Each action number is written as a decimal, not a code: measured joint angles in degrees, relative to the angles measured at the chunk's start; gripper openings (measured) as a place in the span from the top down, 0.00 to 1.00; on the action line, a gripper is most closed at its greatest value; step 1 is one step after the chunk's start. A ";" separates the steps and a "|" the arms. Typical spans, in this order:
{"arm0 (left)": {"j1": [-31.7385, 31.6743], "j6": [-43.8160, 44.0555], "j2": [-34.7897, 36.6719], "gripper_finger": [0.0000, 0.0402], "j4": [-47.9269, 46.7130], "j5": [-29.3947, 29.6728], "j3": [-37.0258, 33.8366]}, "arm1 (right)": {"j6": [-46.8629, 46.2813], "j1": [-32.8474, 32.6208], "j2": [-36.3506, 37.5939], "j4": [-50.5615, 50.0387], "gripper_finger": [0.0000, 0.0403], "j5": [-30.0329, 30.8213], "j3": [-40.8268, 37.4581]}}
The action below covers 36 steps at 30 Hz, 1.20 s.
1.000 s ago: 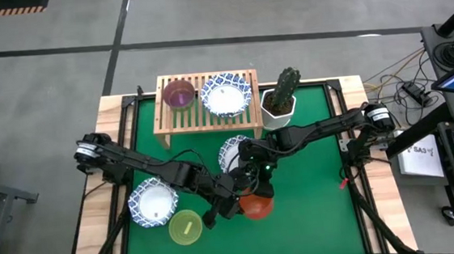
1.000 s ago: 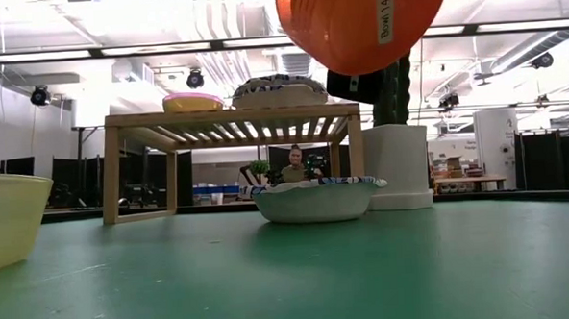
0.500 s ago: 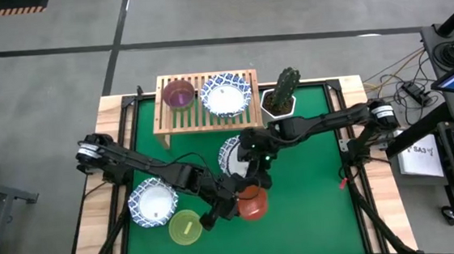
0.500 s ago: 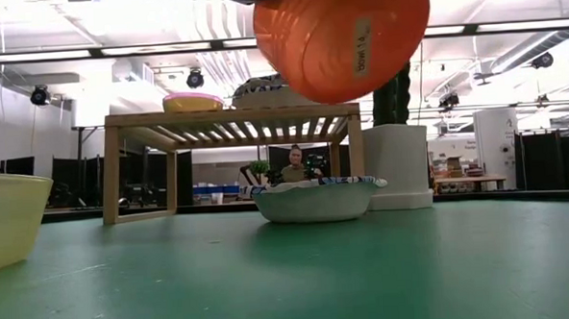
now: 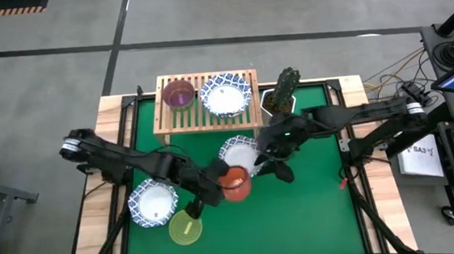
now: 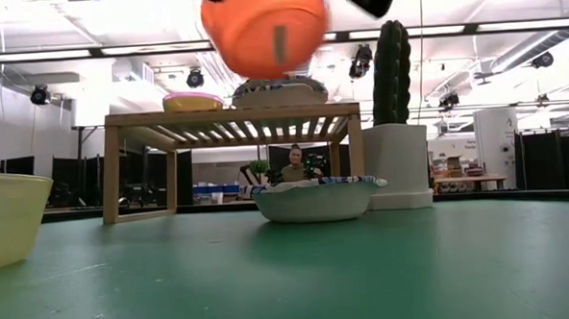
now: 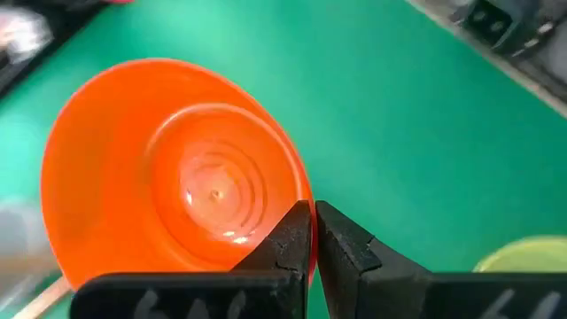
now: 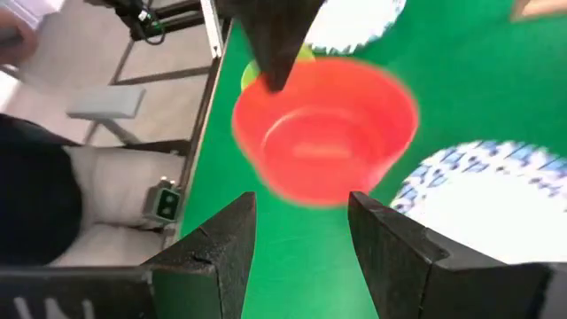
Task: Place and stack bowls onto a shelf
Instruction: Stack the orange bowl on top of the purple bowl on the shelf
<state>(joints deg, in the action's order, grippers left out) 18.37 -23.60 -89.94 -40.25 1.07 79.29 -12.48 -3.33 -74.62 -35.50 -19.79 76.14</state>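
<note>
Left claw (image 7: 314,232) of mine pinches one red bowl (image 5: 233,183) aloft; my right claw (image 8: 301,232) gapes empty. Two bowls sit on the shelf (image 5: 161,120), three on the counter (image 5: 315,217).

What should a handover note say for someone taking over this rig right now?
Left gripper: shut on the rim of the orange-red plastic bowl, held in the air above the green mat.
Right gripper: open, apart from that bowl, beside it.
Done: the small purple bowl and one white blue-rimmed bowl sit on the light wooden slatted shelf.
Left: the orange-red bowl, two white blue-rimmed bowls on the mat (centre, left side), and the yellow-green bowl.
</note>
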 joint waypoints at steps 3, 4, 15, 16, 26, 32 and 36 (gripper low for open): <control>-0.02 1.31 4.12 1.00 -7.52 8.14 1.16 | 2.45 -2.11 3.98 0.14 0.58 3.00 -1.80; -0.09 1.91 5.32 1.00 -10.40 11.46 1.64 | 3.15 -3.00 5.05 0.29 0.58 3.97 -2.48; -15.20 3.17 15.08 1.00 -28.61 22.95 12.40 | 7.23 -8.18 9.78 10.29 0.58 9.90 -11.11; -17.74 2.79 15.23 1.00 -29.86 22.92 13.43 | 7.36 -8.18 9.78 10.82 0.58 9.90 -11.78; -40.69 -2.79 11.88 1.00 -34.61 12.27 14.75 | 7.61 -8.16 9.57 12.56 0.58 9.92 -16.86; -44.49 -5.58 9.03 1.00 -34.88 11.65 14.73 | 6.55 -8.16 9.59 13.54 0.58 9.90 -18.48; -44.80 -5.91 7.01 1.00 -34.92 11.68 14.73 | 6.55 -8.16 9.59 13.56 0.58 9.90 -18.67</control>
<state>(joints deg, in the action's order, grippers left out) -26.43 -29.51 -82.93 -75.17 12.75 94.02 -5.93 -11.49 -65.04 -21.93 -9.89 57.47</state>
